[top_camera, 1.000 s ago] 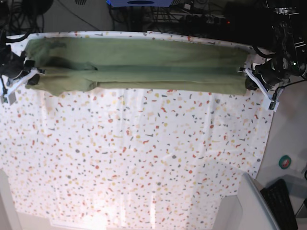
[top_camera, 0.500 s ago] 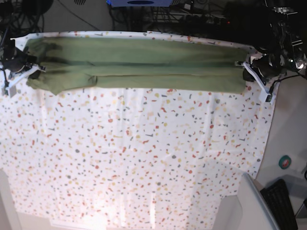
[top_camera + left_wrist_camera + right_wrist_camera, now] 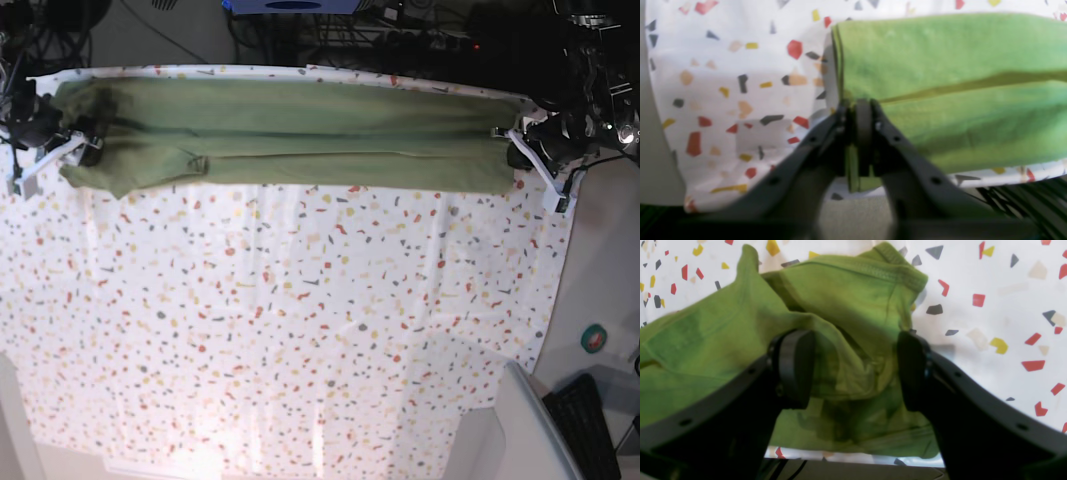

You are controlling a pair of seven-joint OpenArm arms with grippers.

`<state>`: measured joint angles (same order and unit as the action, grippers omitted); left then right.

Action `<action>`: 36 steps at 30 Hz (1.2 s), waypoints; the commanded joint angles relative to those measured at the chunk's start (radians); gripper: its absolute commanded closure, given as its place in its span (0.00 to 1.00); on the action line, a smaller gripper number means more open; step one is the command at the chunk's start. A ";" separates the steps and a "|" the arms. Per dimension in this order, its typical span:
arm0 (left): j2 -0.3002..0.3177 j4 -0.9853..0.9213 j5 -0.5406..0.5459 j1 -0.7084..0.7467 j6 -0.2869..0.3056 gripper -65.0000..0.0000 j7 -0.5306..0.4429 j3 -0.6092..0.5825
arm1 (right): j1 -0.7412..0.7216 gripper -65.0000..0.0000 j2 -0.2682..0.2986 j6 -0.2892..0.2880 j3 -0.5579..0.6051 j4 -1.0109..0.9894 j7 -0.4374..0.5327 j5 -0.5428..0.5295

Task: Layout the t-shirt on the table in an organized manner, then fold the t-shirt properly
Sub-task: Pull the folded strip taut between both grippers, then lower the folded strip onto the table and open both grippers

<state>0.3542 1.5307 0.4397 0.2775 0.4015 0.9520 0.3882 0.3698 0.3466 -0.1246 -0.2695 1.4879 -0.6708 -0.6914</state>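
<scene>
A soft, light green t-shirt (image 3: 290, 135) lies folded long along the tabletop's (image 3: 300, 330) far edge. Left gripper (image 3: 858, 113) pinches its hem; right gripper (image 3: 853, 370) gapes over the collar end. Best held by its edges.

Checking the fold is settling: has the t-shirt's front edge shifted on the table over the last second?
No. In the base view the t-shirt's near edge has stayed in about the same place.
</scene>
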 commanded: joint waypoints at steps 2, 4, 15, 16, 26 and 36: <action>0.018 0.021 0.006 -0.005 0.004 0.68 -0.012 0.033 | 0.022 0.44 0.016 -0.002 -0.038 0.044 0.015 -0.012; 0.012 0.037 0.008 -0.005 0.004 0.49 -0.011 0.067 | 0.045 0.44 -0.004 -0.002 -0.080 0.092 0.015 -0.012; -0.068 0.178 0.015 -0.004 0.006 0.27 -0.009 0.229 | -0.002 0.43 -0.053 -0.004 -0.089 0.248 0.013 -0.004; -0.085 0.179 0.015 -0.004 0.006 0.35 -0.009 0.219 | -0.007 0.44 -0.053 -0.004 -0.073 0.237 0.013 -0.004; -0.168 0.077 0.005 -0.011 0.004 1.00 -0.018 -0.001 | -0.119 1.00 -0.054 -0.004 0.023 0.049 0.015 -0.004; -0.142 -0.049 0.005 0.010 0.004 1.00 -0.109 -0.024 | -0.021 1.00 -0.056 -0.004 0.025 0.010 0.018 -0.004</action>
<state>0.2008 1.4612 0.4309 0.2943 0.4004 0.8600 0.3599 0.3435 0.2745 -0.1242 -0.2382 1.4883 -0.6624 -0.6891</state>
